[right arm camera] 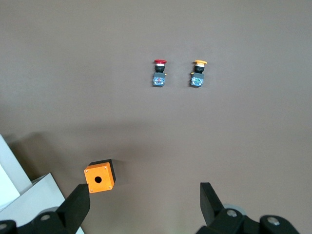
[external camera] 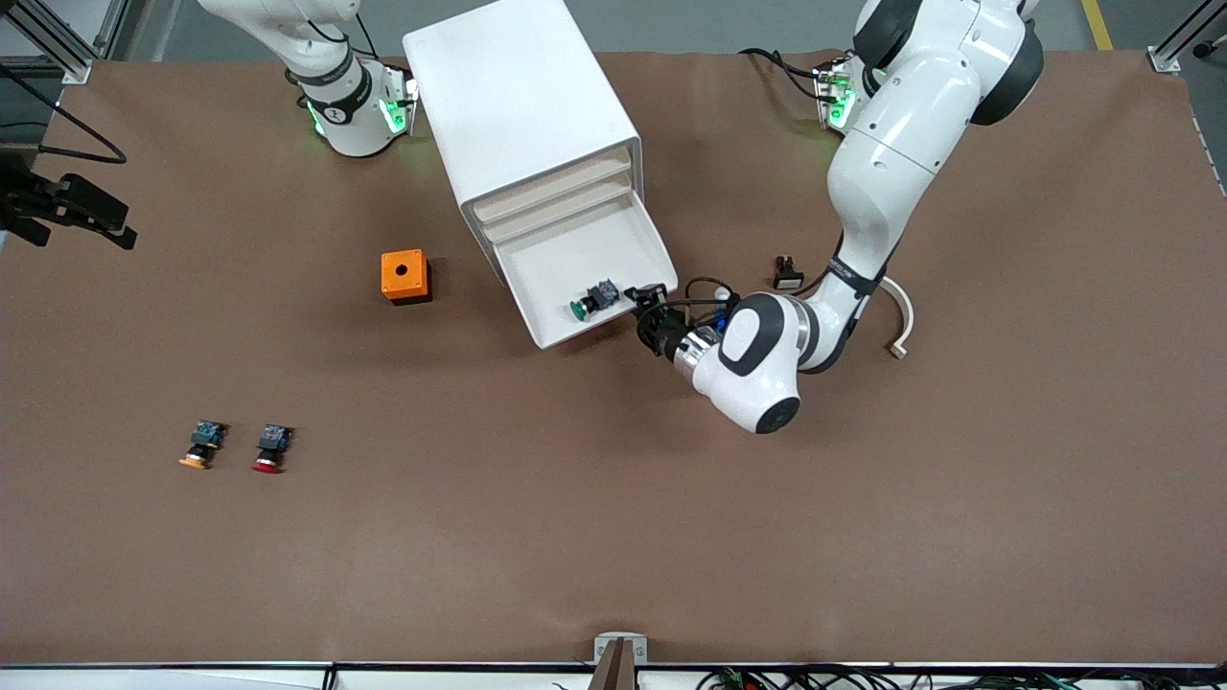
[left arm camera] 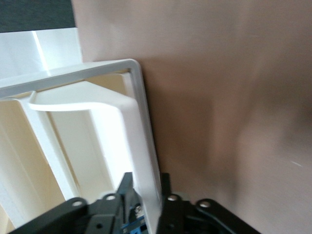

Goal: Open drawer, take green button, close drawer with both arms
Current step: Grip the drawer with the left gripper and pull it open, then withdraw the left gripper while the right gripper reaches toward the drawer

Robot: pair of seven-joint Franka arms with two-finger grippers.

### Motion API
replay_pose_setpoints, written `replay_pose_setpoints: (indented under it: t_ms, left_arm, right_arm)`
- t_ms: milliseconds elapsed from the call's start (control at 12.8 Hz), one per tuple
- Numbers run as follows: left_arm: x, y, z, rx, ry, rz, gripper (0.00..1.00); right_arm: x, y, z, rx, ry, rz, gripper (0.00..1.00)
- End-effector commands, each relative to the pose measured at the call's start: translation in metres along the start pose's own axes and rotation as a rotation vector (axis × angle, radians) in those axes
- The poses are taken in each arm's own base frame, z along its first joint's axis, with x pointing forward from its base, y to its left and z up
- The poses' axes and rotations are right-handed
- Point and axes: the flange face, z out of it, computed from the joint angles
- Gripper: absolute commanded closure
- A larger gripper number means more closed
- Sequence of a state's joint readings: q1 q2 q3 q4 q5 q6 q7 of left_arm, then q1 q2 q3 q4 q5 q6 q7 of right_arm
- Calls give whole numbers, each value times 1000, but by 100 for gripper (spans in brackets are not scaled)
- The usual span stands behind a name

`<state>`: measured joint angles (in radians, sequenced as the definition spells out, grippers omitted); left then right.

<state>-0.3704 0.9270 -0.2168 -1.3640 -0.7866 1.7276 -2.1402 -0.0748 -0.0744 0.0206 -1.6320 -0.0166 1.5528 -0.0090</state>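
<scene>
With the drawer (external camera: 590, 278) pulled out, the left gripper (external camera: 649, 305) straddles its front wall, fingers slightly apart; next, reach the button (external camera: 592, 299) inside near that front edge, while the right gripper (right arm camera: 146, 204) waits, spread wide

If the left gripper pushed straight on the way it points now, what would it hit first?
The left gripper already straddles the front wall of the open drawer, so it would press on that wall first. Past it, probably the green button lying just inside, though depth is hard to judge.
</scene>
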Motion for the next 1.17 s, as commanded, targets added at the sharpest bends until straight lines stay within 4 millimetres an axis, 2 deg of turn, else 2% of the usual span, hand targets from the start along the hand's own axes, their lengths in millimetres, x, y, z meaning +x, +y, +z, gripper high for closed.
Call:
replay_pose_setpoints:
  t_ms: [0,78,234,390,545,623,701,857,935,1013,1091]
  left_arm:
    - [5,9,-40,-67,-14,20,10]
    - [4,9,-59,-97,-24,26,3]
    - [10,15,-94,-172,-25,23,0]
    - [16,8,-144,-296,5,75,0]
    - [32,5,-210,-440,23,163,0]
    - [41,1,-231,-475,33,218,0]
    - [47,-12,-255,-519,57,264,0]
    - [55,-32,-283,-610,189,319,0]
    - [56,-50,-297,-661,278,365,0]
    - [56,-71,-315,-705,335,420,0]
    - [53,-103,-334,-747,378,503,0]
  right_arm:
    - [31,5,49,-2,-87,8,0]
    - [41,10,60,-11,-101,6,0]
    - [49,17,75,-38,-124,12,0]
    - [54,19,84,-85,-136,19,0]
    - [55,1,82,-72,-125,128,0]
    - [55,-26,81,-41,-115,210,0]
    - [56,-49,82,-13,-112,277,0]
    - [58,-102,98,11,-116,394,0]
    - [56,-125,100,10,-115,434,0]
    - [49,-158,101,1,-112,465,0]
    - [43,-189,105,-3,-103,525,0]
